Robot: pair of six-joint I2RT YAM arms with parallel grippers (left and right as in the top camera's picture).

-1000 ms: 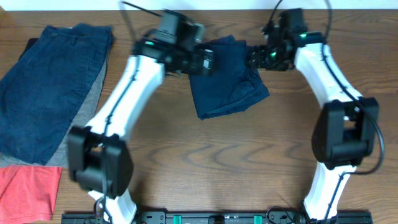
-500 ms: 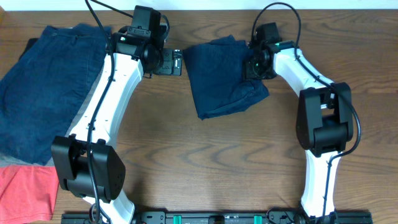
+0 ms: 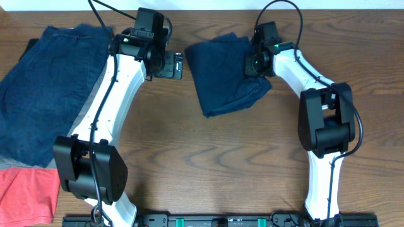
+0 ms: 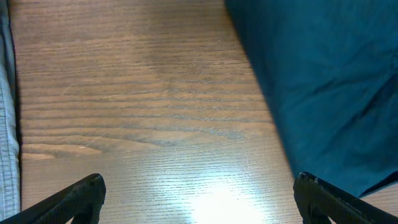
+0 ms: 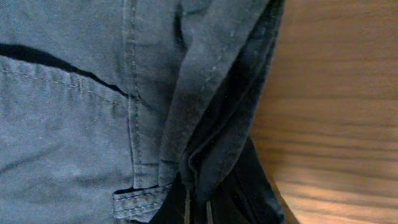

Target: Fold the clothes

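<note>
The dark navy shorts (image 3: 221, 75) lie folded and bunched at the table's top centre. My right gripper (image 3: 252, 63) is at their right edge, shut on a fold of the cloth. In the right wrist view the pinched fold (image 5: 211, 124) runs up from my right gripper (image 5: 198, 208), with a seam and belt loop to its left. My left gripper (image 3: 177, 64) hovers open over bare wood just left of the shorts. In the left wrist view its fingertips (image 4: 90, 186) stand wide apart around my left gripper (image 4: 199, 190), with the shorts (image 4: 323, 81) on the right.
Lighter denim-blue shorts (image 3: 44, 88) lie spread at the far left over a grey garment (image 3: 95, 104). A coral-red garment (image 3: 25, 192) sits at the lower left corner. The grey cloth's edge (image 4: 5, 124) shows at the left of the left wrist view.
My right gripper has closed on the shorts' right edge and shifted slightly. My left arm swung left off the shorts a second ago and has stayed open since.
</note>
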